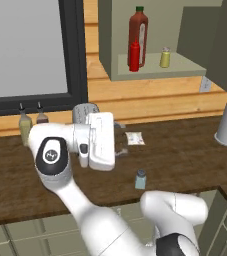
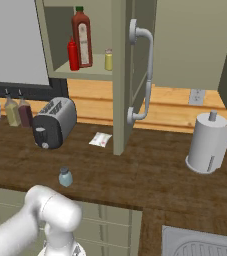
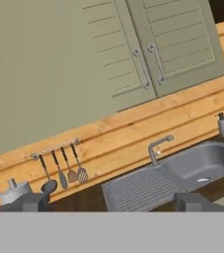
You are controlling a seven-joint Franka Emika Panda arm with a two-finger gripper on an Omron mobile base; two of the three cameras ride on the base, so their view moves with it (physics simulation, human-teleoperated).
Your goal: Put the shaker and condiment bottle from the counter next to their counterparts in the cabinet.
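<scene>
The pale blue-grey shaker [image 1: 140,179] [image 2: 65,177] stands upright near the counter's front edge. Up on the cabinet [image 1: 155,70] [image 2: 85,74] shelf, the small red condiment bottle [image 1: 134,56] [image 2: 73,54] stands touching or just in front of the tall dark-red green-capped bottle [image 1: 138,34] [image 2: 82,37]. The yellow shaker [image 1: 165,58] [image 2: 108,60] stands to their right. My gripper [image 1: 120,145] [image 3: 112,200] hangs open and empty over the counter, up and left of the pale shaker and pointing right. Its fingertips [image 3: 32,201] stand wide apart.
A toaster [image 2: 54,122] sits behind the hand, with two bottles [image 1: 25,125] left of it. A small white packet [image 1: 135,138] lies on the counter. The open cabinet door [image 2: 119,75] juts out over it. A paper-towel roll [image 2: 208,142] and sink [image 3: 192,165] lie to the right.
</scene>
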